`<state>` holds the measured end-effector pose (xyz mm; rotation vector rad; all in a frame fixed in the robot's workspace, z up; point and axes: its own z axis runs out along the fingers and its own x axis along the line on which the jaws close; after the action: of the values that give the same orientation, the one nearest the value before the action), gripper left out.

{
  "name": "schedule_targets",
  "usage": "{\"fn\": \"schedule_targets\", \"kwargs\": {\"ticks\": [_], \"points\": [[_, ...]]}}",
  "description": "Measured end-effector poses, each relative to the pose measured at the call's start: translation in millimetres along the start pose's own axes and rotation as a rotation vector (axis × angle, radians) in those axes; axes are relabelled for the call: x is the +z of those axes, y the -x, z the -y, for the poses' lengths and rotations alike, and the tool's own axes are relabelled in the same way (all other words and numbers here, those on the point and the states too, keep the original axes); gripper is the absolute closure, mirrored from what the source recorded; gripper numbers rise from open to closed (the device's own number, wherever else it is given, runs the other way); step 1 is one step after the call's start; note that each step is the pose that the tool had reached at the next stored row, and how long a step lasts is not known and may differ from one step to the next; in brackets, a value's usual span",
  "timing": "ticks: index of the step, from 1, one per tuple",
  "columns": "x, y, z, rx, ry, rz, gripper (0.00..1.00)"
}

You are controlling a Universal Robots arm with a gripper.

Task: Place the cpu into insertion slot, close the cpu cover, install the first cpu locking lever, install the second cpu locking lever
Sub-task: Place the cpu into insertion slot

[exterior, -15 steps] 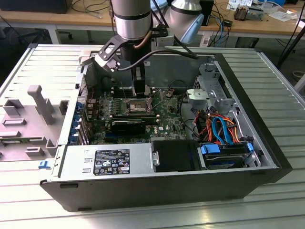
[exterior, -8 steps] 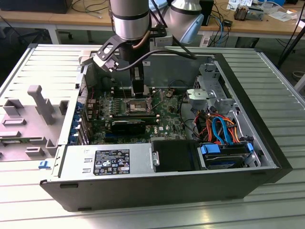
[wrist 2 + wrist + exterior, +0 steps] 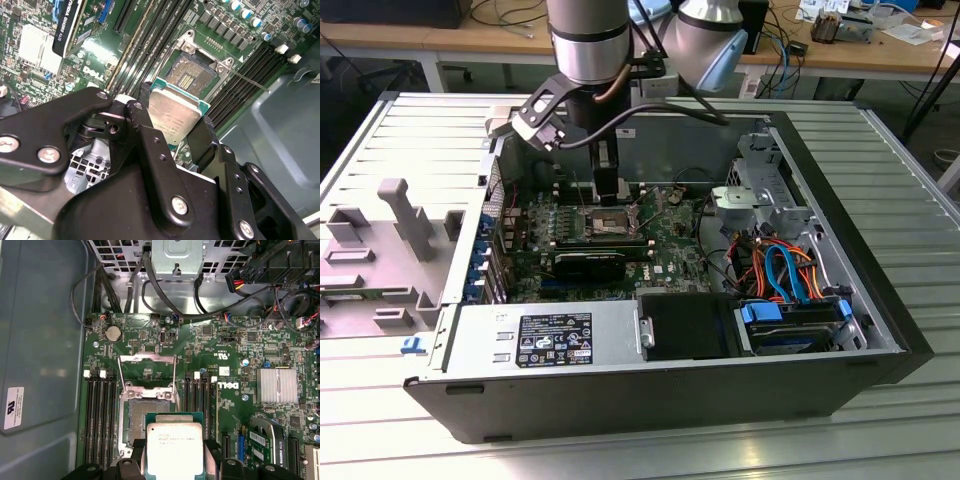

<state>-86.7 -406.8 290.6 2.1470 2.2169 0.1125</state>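
My gripper hangs inside the open computer case, just above the green motherboard. It is shut on the cpu, a flat square chip with a silver top, gripped at two opposite edges by the black fingers. The chip hovers flat, offset a little to one side of the insertion slot, whose dark square bed lies bare. The cpu cover stands tipped open at the socket's right side. A thin lever rod sticks out beside the socket.
Long black memory slots flank the socket on both sides. A black expansion card and a finned heatsink lie nearby. Power supply, blue-tabbed drive bay and orange and blue cables fill the case's near side.
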Motion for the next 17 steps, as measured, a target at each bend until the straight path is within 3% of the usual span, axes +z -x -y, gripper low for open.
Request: {"fn": "schedule_targets", "kwargs": {"ticks": [17], "points": [[-0.1,-0.3,6.3,0.0,0.0,-0.0001,0.45]]}}
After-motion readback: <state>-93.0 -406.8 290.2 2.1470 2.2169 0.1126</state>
